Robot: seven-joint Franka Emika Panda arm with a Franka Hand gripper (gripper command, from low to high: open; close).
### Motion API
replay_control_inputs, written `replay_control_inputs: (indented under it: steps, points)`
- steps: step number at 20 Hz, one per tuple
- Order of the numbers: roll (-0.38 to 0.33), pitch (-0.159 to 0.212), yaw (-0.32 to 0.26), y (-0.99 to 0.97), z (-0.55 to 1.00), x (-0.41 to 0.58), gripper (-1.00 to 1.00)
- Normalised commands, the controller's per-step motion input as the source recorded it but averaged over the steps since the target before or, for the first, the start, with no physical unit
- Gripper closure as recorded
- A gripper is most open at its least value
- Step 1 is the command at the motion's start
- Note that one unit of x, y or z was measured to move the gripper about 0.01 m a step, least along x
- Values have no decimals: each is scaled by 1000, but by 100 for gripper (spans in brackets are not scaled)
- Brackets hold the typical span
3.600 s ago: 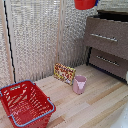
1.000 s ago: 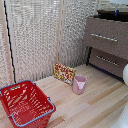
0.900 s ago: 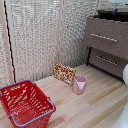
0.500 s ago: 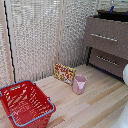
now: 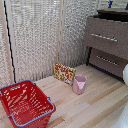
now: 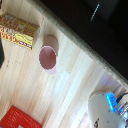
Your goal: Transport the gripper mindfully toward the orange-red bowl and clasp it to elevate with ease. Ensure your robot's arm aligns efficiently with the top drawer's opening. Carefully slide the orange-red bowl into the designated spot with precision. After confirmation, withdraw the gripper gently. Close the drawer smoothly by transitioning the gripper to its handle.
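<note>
My gripper is open, its fingertips just in sight at the top right; my arm point(image 5: 125, 75) edges in, and the top drawer point(image 5: 107, 35) is cropped

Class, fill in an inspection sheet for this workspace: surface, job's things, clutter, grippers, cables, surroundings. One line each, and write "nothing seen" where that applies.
Surface: light wooden floor, bare planks between the items.
Job's things: dresser with top drawer and silver handle; red bowl: nothing seen.
Clutter: red basket, pink cup upright and empty, yellow printed box beside the cup.
Grippers: open fingertips at the top right edge; a white rounded arm part at the wrist view's edge.
Cables: a dark cable by the white robot part.
Surroundings: pale woven screen behind the items.
</note>
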Motion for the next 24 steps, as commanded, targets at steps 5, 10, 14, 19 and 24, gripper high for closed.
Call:
replay_control_inputs:
  steps: [5, 10, 14, 19, 24]
  points:
    - [-348, 40, 126, 157, 12, 79, -100]
    - [-332, 100, 171, 53, 0, 25, -100]
    - [-317, 174, 174, 35, 0, -75, -100]
    - [-291, 234, 155, 138, -26, -138, -100]
    - [-264, 257, 135, 257, -183, -105, -100]
